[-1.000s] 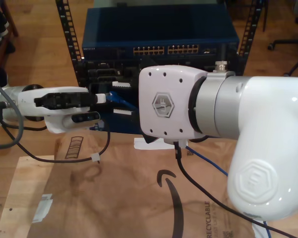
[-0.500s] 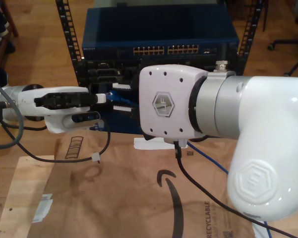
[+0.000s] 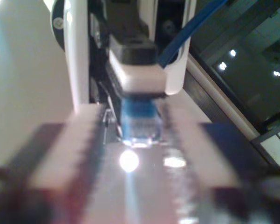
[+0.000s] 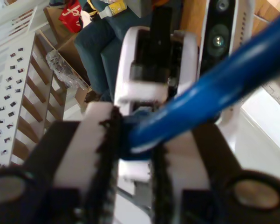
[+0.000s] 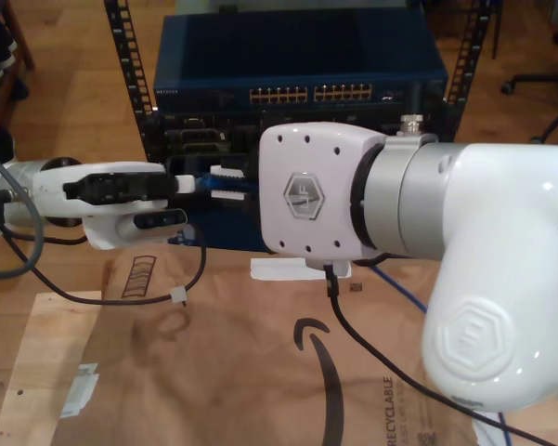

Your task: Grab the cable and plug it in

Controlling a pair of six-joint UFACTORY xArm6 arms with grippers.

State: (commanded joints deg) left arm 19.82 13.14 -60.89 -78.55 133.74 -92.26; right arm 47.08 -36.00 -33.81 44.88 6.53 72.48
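Two pincers meet tip to tip at the exterior view's middle left, in front of the network switch [image 5: 297, 93]. My first pincer [image 3: 137, 135] flanks the plug end of the cable [image 3: 140, 114]; I cannot tell whether it is pinching. My second pincer [image 4: 135, 126] is clamped on the cable just behind the plug. The cable's long axis points straight at the first pincer, which probably takes it next.

Robotics lab: network rack [image 5: 297, 93], wooden floor [image 5: 65, 84], flattened cardboard [image 5: 223, 362].
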